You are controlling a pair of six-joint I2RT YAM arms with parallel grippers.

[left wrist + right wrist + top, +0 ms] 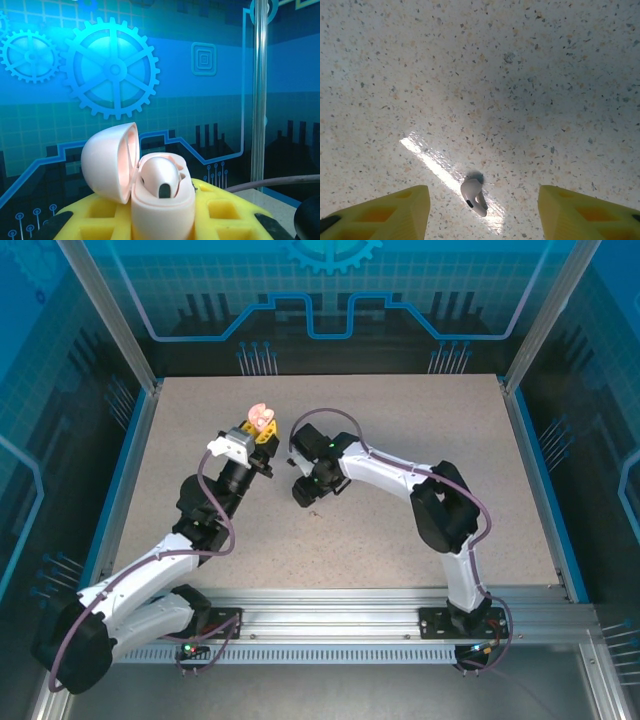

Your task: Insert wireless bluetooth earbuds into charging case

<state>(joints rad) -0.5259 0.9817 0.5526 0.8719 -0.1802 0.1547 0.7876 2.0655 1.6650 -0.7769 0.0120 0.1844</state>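
Holding the left side, the left gripper sits raised above the table, toward the far edge and a little left of its middle. Its jaws pinch the pink case from both sides. In the left wrist view the left gripper has its yellow fingers pressed against the lower body of the case, which stands upright. The lid is swung open to the left, its hollow facing right. A seated earbud, pinkish with a dark oval spot, rests in the case with its rounded top standing above the rim.

Just right of it, near the table's middle, the right gripper points down at the surface, close to the left one but apart from it. In the right wrist view the right gripper has its jaws spread wide, one yellow finger at each lower corner. A loose earbud, pale with a dark spot, lies on the speckled table between the fingers, touching neither, beside a bright streak of glare.
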